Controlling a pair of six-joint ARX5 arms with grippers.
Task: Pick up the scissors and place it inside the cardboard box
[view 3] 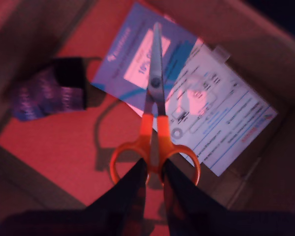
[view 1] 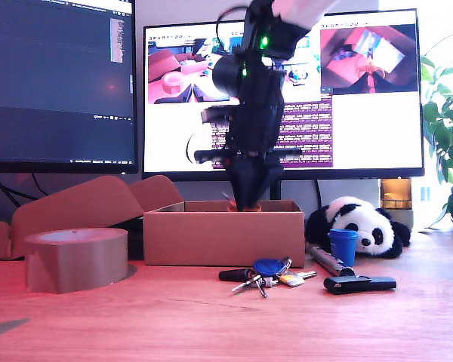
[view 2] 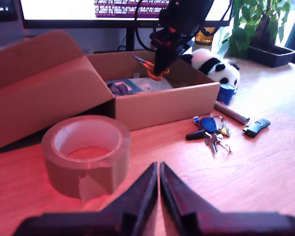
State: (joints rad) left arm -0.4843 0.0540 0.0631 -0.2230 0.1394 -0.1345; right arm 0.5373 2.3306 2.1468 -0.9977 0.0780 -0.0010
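- Now your second tool (view 3: 154, 169) is closed on the scissors (view 3: 155, 123), at the orange handles, blades together.
- The scissors hang over the inside of the cardboard box (view 1: 223, 237), above a printed paper (view 3: 206, 113).
- Your first tool (view 2: 159, 184) has its jaws together, holding nothing, low over the table (view 2: 265, 172) near the tape roll (view 2: 86, 155).

We are at an office desk. Two large monitors (view 1: 283, 94) stand along the back edge of the wooden tabletop (view 1: 211, 317), one showing lines of text. A potted plant (view 1: 447, 143) grows at the exterior view's right edge, beside a toy panda (view 1: 359, 222).
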